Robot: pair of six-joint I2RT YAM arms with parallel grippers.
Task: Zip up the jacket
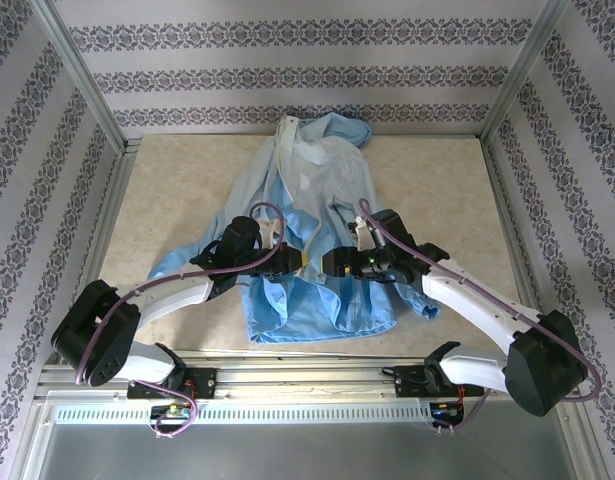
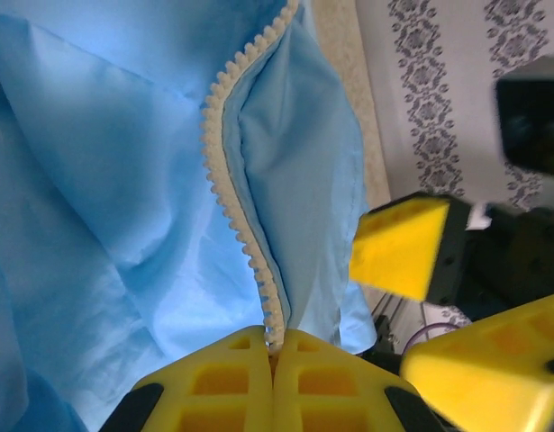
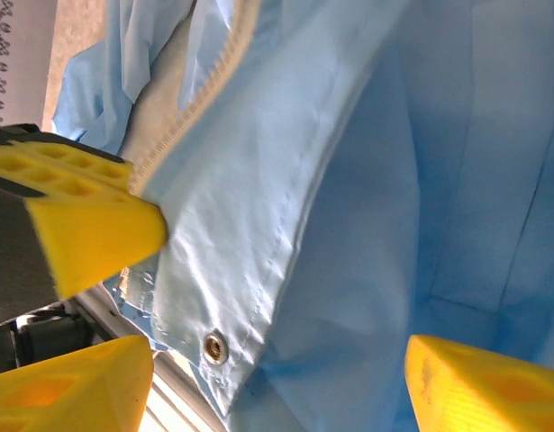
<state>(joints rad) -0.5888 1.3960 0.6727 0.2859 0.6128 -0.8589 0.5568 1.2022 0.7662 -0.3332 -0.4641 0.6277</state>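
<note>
Two claws: left claw (image 1: 279, 258) and right claw (image 1: 334, 263) just beside each other over the jacket (image 1: 317, 190) front
Left claw: pressed together, pinching the zipper strip (image 2: 230, 171) at its lower end
Right claw: spread wide, light-blue fabric between its fingers, nothing gripped
Jacket: lies mid-worktop (image 1: 167, 190), hood (image 1: 327, 130) toward the far wall, hem (image 1: 317, 325) close to the near edge
Hem corner: small metal eyelet (image 3: 214, 346) just inside the fabric edge
Open room: bare worktop left and right of the jacket
</note>
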